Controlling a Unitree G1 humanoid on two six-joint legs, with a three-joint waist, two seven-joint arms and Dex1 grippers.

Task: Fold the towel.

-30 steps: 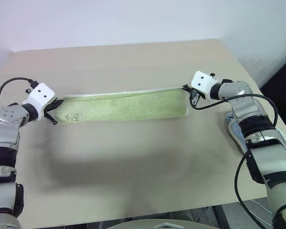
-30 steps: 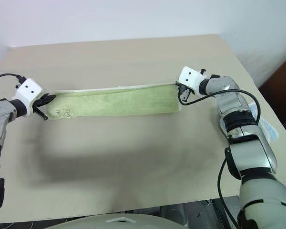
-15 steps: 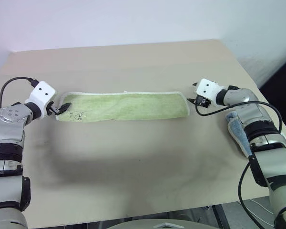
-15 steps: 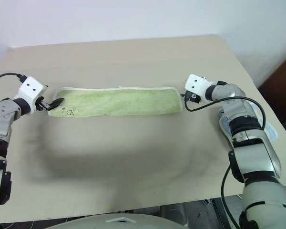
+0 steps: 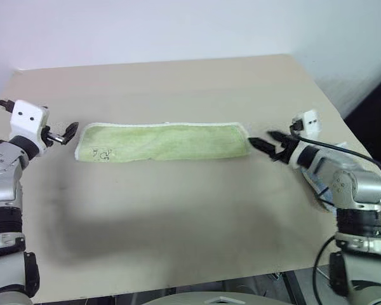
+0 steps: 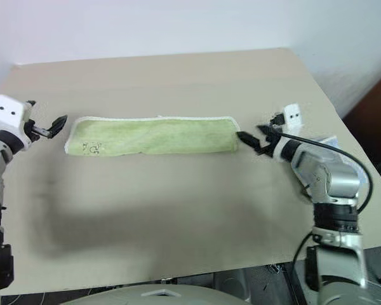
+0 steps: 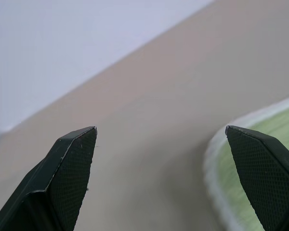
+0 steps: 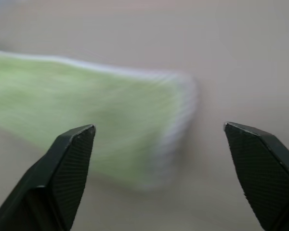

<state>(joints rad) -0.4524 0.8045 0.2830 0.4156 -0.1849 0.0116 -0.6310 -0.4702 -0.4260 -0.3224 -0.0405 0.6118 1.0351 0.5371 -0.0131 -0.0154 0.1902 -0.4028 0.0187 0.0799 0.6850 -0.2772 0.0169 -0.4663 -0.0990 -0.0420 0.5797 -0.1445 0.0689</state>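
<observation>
The light green towel (image 5: pixel 163 141) is lying flat as a long folded strip across the middle of the beige table (image 5: pixel 190 241) near a pale wall, while the left gripper (image 5: pixel 65 133) and right gripper (image 5: pixel 261 145) are hovering wide open and empty just off its ends, probably readying the next fold.

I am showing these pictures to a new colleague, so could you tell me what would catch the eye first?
A long light green towel lies flat as a narrow strip across the middle of the tan table. The left gripper and the right gripper hang open, one just off each end of it.
</observation>
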